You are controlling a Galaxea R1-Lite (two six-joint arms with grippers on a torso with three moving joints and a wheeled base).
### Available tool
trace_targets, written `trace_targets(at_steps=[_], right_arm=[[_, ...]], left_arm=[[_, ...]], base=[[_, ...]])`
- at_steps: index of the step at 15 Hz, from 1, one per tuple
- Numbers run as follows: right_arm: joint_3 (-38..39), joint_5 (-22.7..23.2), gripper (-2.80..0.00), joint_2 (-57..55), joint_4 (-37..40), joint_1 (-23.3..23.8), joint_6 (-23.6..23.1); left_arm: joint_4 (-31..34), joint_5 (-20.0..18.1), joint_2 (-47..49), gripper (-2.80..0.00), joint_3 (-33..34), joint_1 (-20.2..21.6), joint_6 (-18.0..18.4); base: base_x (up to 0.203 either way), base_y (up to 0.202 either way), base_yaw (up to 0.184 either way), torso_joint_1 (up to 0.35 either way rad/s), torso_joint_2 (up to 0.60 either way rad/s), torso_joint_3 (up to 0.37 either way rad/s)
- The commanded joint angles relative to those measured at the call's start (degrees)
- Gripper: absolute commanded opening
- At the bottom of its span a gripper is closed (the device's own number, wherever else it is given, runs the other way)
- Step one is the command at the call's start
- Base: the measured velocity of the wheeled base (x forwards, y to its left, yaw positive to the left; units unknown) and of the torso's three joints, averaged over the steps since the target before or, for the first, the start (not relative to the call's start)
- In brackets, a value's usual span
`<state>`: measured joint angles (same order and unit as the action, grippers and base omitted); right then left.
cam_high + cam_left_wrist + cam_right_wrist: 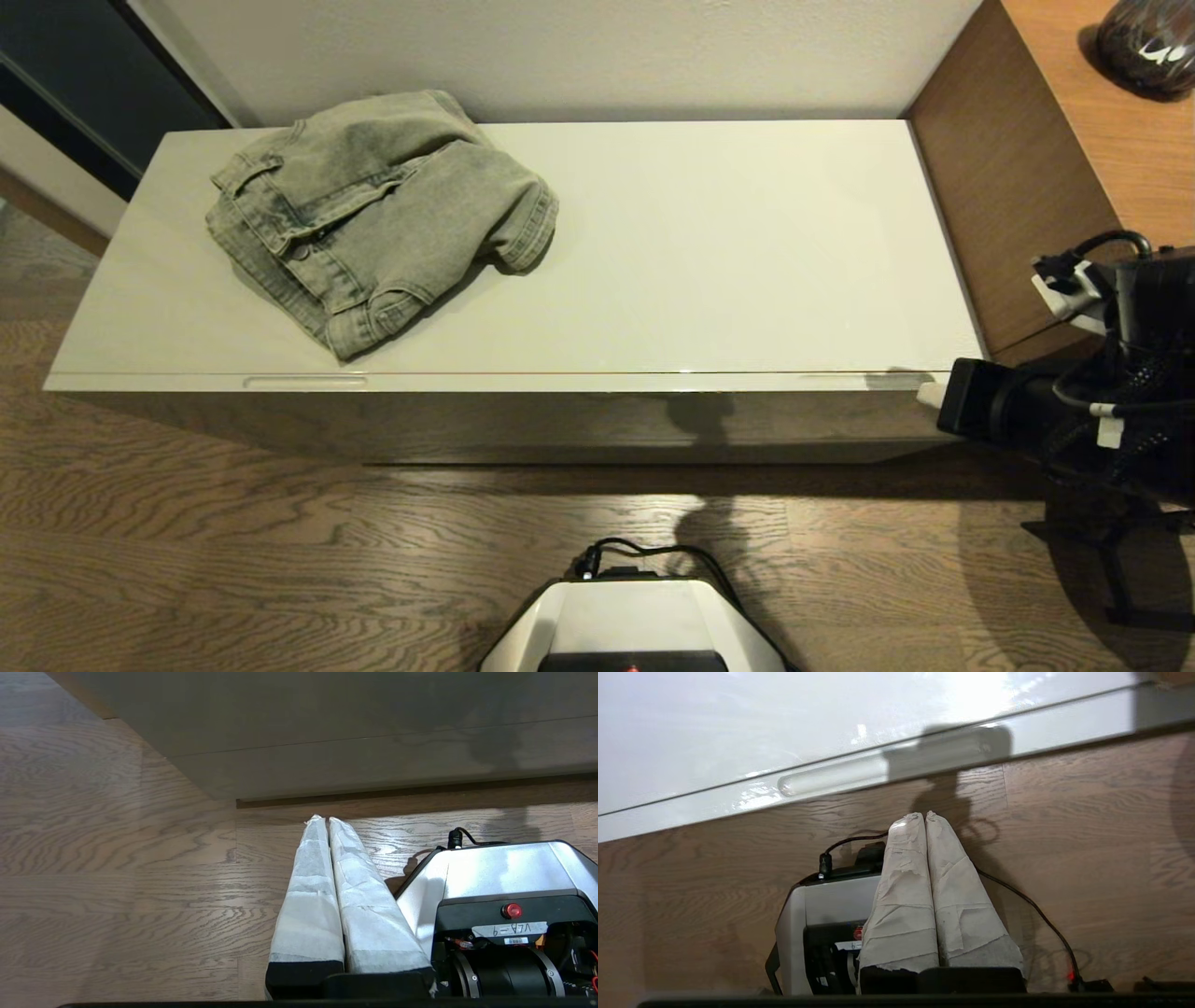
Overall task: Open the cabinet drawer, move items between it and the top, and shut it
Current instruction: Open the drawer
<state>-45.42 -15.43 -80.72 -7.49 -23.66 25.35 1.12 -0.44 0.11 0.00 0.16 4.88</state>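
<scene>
The faded grey-green denim garment [373, 215] lies crumpled on the left part of the glossy cream top [728, 252]. The white cloth is out of view. The cabinet drawer [560, 420] is closed, its front flush under the top, with one slim handle recess [303, 381] at the left and another [831, 778] at the right. My right gripper [927, 394] hangs shut and empty just off the drawer's right end, at the height of its upper edge; its taped fingers [906, 868] are pressed together. My left gripper [325, 820] is shut and empty, low over the floor beside the robot base.
Taller brown wood-grain furniture [1018, 187] stands against the cabinet's right end, with a dark vase [1146, 42] on it. The robot base [635, 621] sits on the wood floor before the cabinet. A black cable [1041, 914] trails across the floor.
</scene>
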Motion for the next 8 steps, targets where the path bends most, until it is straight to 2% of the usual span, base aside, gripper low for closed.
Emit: trace_targets(at_steps=[1,4,8], right_arm=[[-1.1,-0.1,-2.8,-1.9,-0.2,-2.3,-0.2],[-0.4,-0.2,-2.8,-3.9,-0.5,-3.2,-0.5],[0.7,-0.3,-2.8,-7.7,-6.8,-3.1,-0.4]], left_arm=[[0.0,0.0,0.0,-2.8,0.0,0.0,0.0],[0.0,0.0,0.0,-2.8,0.0,0.0,0.0],[0.0,0.0,0.0,-2.8,0.0,0.0,0.0]], base=[[0.0,0.0,0.0,0.0,0.0,0.0],[0.0,0.0,0.0,0.0,0.0,0.0],[0.0,0.0,0.0,0.0,0.0,0.0]])
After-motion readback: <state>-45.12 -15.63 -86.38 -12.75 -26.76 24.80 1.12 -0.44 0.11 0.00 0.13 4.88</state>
